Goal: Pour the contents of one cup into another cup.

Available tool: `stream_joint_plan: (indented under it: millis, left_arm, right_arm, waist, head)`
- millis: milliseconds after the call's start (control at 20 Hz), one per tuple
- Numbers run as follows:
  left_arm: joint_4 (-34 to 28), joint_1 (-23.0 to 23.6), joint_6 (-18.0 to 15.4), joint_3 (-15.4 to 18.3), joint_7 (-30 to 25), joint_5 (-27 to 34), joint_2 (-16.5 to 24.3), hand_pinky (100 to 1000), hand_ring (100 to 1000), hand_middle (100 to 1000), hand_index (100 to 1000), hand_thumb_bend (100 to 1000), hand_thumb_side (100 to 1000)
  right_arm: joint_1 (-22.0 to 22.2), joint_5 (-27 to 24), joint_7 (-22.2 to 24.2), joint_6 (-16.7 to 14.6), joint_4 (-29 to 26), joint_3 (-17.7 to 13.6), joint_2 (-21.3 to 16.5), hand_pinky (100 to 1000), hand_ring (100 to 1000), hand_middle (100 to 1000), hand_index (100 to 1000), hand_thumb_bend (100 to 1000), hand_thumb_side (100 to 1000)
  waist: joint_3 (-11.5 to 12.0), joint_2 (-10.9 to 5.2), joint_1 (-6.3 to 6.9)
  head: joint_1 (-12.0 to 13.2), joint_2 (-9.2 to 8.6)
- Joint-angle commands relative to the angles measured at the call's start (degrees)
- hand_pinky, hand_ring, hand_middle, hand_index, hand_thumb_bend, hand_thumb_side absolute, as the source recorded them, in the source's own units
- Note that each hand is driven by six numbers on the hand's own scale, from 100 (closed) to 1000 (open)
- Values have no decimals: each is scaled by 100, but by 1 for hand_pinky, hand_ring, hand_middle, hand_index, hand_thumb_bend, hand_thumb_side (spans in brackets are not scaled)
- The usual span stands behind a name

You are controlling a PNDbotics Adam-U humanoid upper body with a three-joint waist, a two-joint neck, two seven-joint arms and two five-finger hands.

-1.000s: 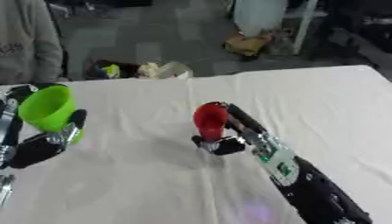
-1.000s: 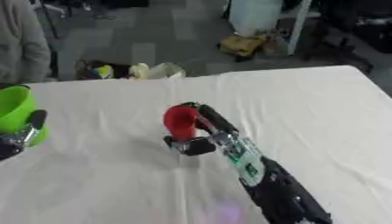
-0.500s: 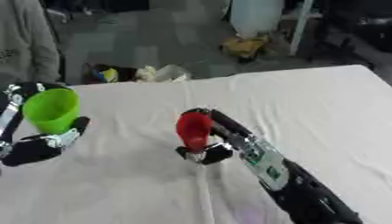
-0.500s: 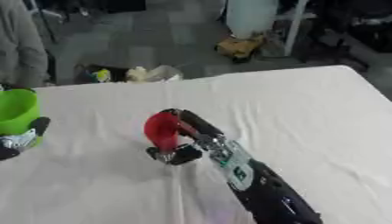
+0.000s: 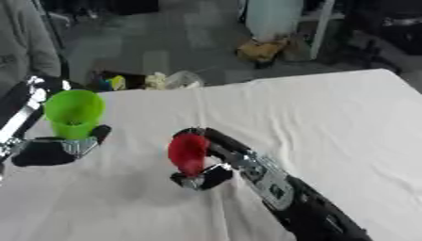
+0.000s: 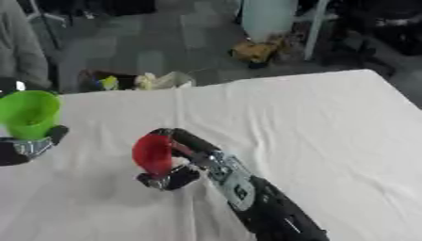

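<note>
The right hand (image 5: 207, 164) is curled round the red cup (image 5: 188, 151), fingers over its far side and the thumb under it. The cup is tipped so that its mouth faces the robot's left — toward the green cup (image 5: 74, 113). The right arm runs from the hand down to the lower right of the view, black with a silver, green-marked section behind the wrist.

The left hand (image 5: 51, 148) grasps the green cup from below and behind, fingers curled about its lower part. That cup stands upright, mouth up, well to the left of the red cup and somewhat farther off. Both cups are over the white table (image 5: 329, 122) — the red one above its middle, the green one near its left edge.
</note>
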Motion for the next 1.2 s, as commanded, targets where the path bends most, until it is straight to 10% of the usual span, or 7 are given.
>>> stream_joint_plan:
  millis: [50, 1200]
  left_arm:
    - [-38, -215, -79, -88, -128, -101, -15, 412, 328, 374, 685, 244, 269]
    - [-5, -462, -547, -523, -574, -952, -225, 415, 311, 355, 651, 277, 256]
  right_arm:
    - [-151, 43, 44, -45, 49, 7, 54, 877, 870, 103, 505, 100, 307]
    - [-278, -43, 205, -144, 563, 0, 346, 879, 877, 100, 503, 100, 318]
  waist:
    - [24, -112, 0]
    - [75, -100, 70]
  head:
    - [-21, -4]
    - [-45, -20]
